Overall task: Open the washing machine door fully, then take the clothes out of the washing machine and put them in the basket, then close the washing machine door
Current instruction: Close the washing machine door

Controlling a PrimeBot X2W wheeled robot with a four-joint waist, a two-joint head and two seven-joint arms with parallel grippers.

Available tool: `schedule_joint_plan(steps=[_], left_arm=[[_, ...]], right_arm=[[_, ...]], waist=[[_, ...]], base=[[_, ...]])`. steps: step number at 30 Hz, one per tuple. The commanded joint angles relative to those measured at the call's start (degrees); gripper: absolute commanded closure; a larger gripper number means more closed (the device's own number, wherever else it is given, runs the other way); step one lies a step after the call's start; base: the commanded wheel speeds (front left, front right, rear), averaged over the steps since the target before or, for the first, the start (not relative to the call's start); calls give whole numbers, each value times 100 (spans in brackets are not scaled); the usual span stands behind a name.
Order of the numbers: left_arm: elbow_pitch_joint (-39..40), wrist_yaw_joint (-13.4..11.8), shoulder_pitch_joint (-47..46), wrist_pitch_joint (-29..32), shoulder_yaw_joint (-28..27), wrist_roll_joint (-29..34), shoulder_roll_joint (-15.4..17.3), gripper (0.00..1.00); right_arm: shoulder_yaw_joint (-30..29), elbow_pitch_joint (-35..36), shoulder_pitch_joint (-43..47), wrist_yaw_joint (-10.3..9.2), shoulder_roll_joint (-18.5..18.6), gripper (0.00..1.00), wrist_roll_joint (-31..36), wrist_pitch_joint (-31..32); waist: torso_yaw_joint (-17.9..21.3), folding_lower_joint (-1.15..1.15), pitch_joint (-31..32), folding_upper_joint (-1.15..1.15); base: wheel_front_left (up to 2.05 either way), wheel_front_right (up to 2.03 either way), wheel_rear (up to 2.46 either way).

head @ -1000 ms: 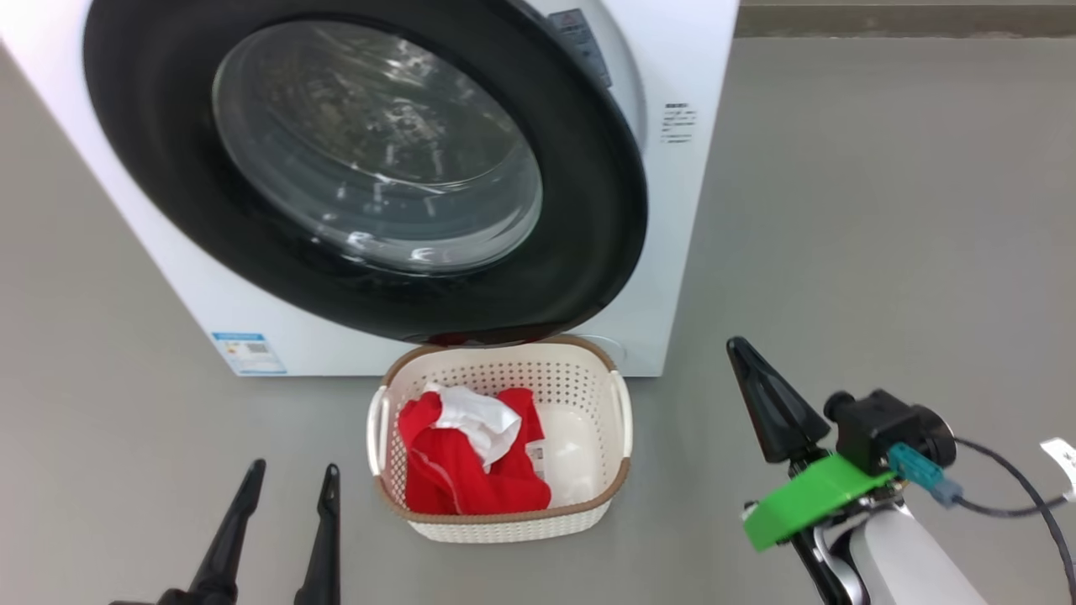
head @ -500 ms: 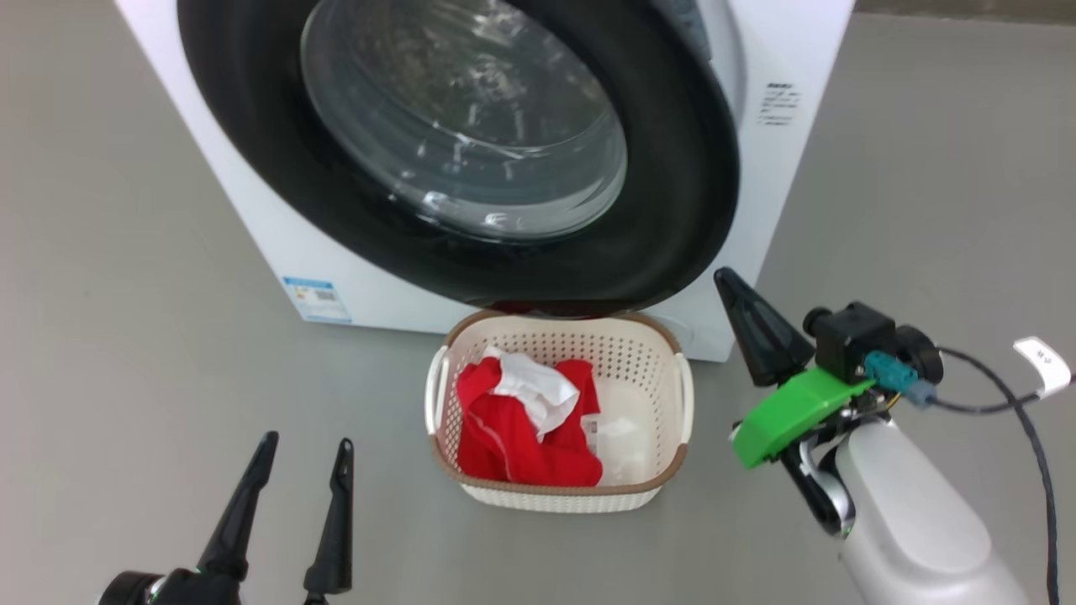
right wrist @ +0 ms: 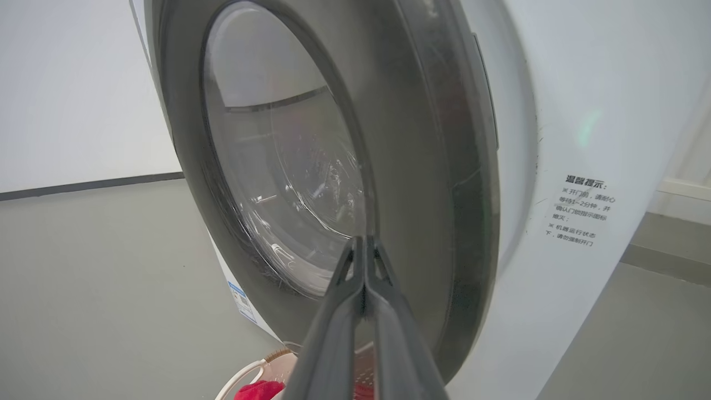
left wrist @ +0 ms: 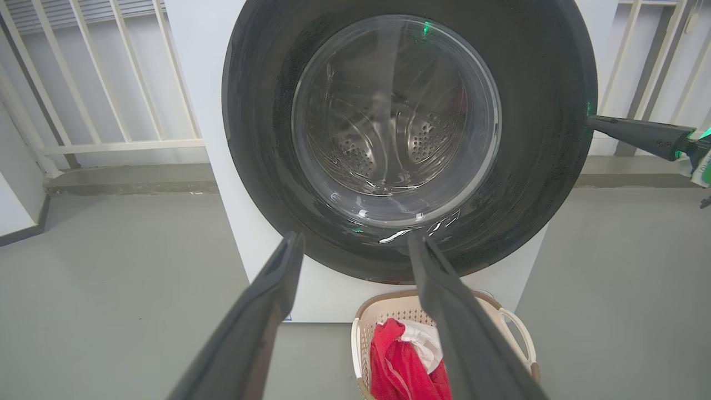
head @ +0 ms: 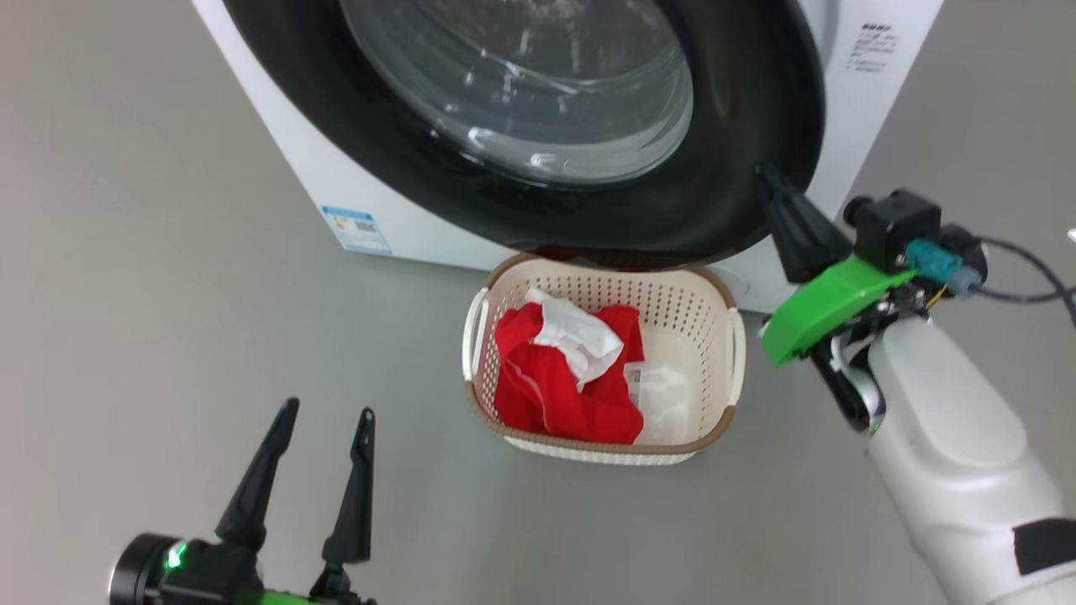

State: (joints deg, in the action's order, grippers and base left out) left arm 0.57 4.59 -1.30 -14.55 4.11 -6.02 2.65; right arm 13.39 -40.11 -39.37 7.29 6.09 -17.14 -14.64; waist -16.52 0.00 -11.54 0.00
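Observation:
The washing machine (head: pixel 849 126) is a white box whose door (head: pixel 731 126), black-rimmed with a glass bowl, lies close against its front. I cannot tell whether it is latched. My right gripper (head: pixel 765 172) is shut, empty, its tip at the lower right of the door's rim (right wrist: pixel 422 166); the tip (right wrist: pixel 364 240) shows pressed together. The cream basket (head: pixel 605 444) stands on the floor below the door and holds the red and white clothes (head: pixel 555 386). My left gripper (head: pixel 328 412) hangs open and empty, left of the basket, facing the door (left wrist: pixel 533 111).
Grey floor surrounds the machine. A white railing (left wrist: pixel 111 144) runs behind it on both sides. A black cable (head: pixel 1017 294) trails from my right wrist. A blue label (head: pixel 357 228) sits low on the machine's front.
The camera has turned, shifting the whole picture rightward and up. My right gripper, still shut, has moved from beside the basket to the door's rim. The left gripper stays open.

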Motion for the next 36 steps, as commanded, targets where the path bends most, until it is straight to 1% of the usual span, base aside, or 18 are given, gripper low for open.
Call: schedule_joint_plan(steps=[1, 10, 18, 22, 28, 31, 36], left_arm=[[141, -11, -245, -45, -149, 62, 23, 0], [105, -3, -599, -45, 16, -19, 23, 0], [29, 15, -753, -45, 87, -14, 23, 0], [13, 34, -824, -45, 116, 3, 23, 0], [-2, 62, -909, -45, 86, 36, 23, 0], [-11, 57, -969, -45, 41, 53, 23, 0], [-17, 45, -1033, -45, 1, 50, 23, 0]], right_arm=[[70, 73, -222, 20, -22, 100, -29, -36], [-84, -141, -958, 20, 116, 100, 99, -36], [-112, -293, -1359, 20, 169, 100, 192, -36], [-249, -365, -1608, 20, 212, 100, 271, -36], [-627, -467, -2050, 20, 194, 100, 378, -36], [-859, -458, -2142, 20, 126, 100, 508, -36], [-872, -478, -2057, 20, -26, 100, 617, -36]], waist=[[-137, 0, -230, 0], [-242, 0, -728, 0], [-297, 0, -934, 0], [-323, 0, -1031, 0], [-326, 0, -1182, 0], [-311, 0, -1213, 0], [-236, 0, -1213, 0]], base=[[0, 0, 0], [0, 0, 0], [0, 0, 0], [0, 0, 0], [0, 0, 0], [0, 0, 0], [0, 0, 0]])
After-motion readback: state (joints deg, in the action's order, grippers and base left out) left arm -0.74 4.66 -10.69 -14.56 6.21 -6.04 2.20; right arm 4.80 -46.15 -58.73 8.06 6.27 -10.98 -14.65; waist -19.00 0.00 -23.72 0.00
